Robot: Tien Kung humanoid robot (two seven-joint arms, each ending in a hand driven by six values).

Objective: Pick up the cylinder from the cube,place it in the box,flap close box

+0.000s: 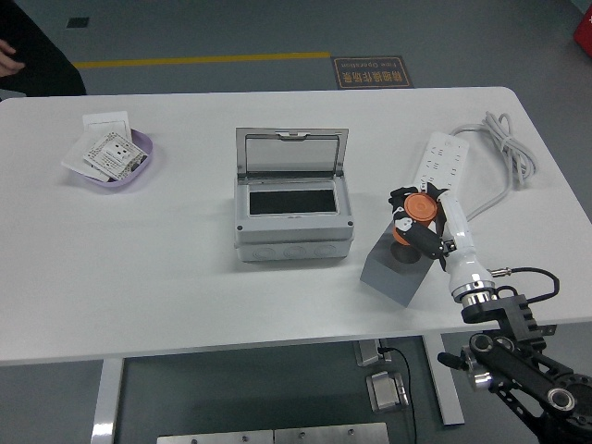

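My right hand (413,225) has its fingers curled closed around the orange cylinder (415,215), gripping it just above the top of the grey cube (394,268); I can't tell whether the cylinder touches the cube. The grey box (291,209) sits to the left with its lid (290,150) standing open, bare table between it and the cube, while a white power strip (438,169) lies just behind my hand. At the far left a purple dish (115,162) holds cards whose print I can't read, and a person's dark sleeve (37,57) is cut off by the top-left corner.

White table (185,277) on grey floor (185,37) with yellow line (203,60)
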